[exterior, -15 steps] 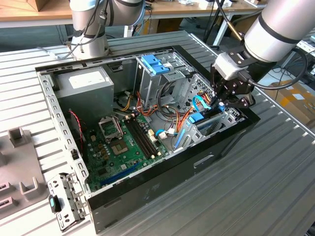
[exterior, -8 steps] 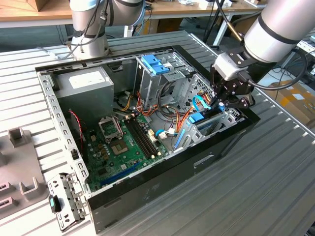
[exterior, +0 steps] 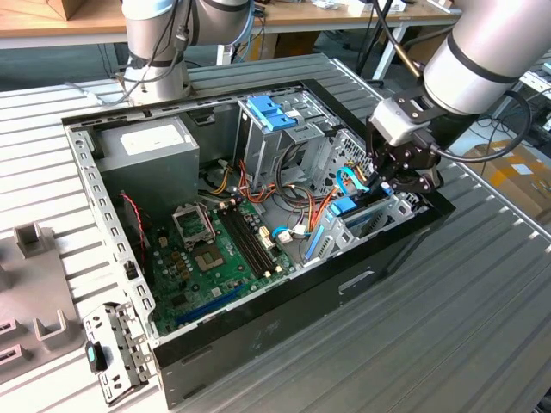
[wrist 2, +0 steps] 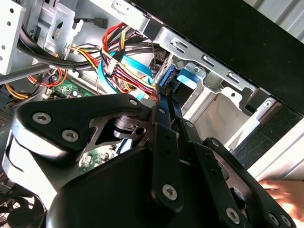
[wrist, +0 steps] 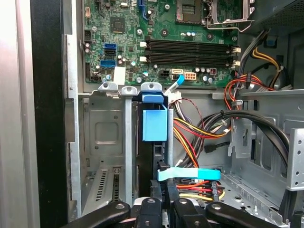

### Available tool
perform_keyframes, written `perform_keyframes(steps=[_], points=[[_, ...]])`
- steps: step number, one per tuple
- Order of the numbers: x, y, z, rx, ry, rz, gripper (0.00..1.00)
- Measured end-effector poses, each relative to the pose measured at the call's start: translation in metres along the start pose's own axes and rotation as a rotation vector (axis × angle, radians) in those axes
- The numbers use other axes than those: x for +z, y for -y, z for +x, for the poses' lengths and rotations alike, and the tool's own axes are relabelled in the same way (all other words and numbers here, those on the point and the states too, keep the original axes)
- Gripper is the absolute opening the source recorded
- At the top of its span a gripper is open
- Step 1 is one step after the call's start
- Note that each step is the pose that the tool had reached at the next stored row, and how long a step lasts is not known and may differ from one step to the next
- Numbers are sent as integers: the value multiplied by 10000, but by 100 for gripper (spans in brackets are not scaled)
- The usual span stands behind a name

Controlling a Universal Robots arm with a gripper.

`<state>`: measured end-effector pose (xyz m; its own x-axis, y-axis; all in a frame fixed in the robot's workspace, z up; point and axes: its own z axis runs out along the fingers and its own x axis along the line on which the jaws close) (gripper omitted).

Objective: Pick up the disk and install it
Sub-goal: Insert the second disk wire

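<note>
While the open computer case [exterior: 258, 340] lies on its side, the drive bay [exterior: 392, 215] sits at the exterior view's right, and the disk [exterior: 347, 208] stands on edge in that bay, blue label showing in the first wrist view [wrist: 154, 126]. Directly over it, the gripper [exterior: 393, 182] has its fingers [wrist 2: 164, 109] drawn close together, seemingly pinching the disk's upper edge. I judge the disk to be rigid, fairly heavy, smooth-sided and shock-sensitive; it is best held across its metal flanks, clear of the nearby cables [wrist: 199, 133]

Silver-grey arm [exterior: 482, 60], black band; black screw-studded hand [exterior: 398, 176]
</note>
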<state>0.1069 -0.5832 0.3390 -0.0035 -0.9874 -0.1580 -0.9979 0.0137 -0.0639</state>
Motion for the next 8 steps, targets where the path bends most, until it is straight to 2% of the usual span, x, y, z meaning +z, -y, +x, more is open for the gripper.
perform_keyframes(steps=[8], points=[[11,-1,2,0,2,0,16]])
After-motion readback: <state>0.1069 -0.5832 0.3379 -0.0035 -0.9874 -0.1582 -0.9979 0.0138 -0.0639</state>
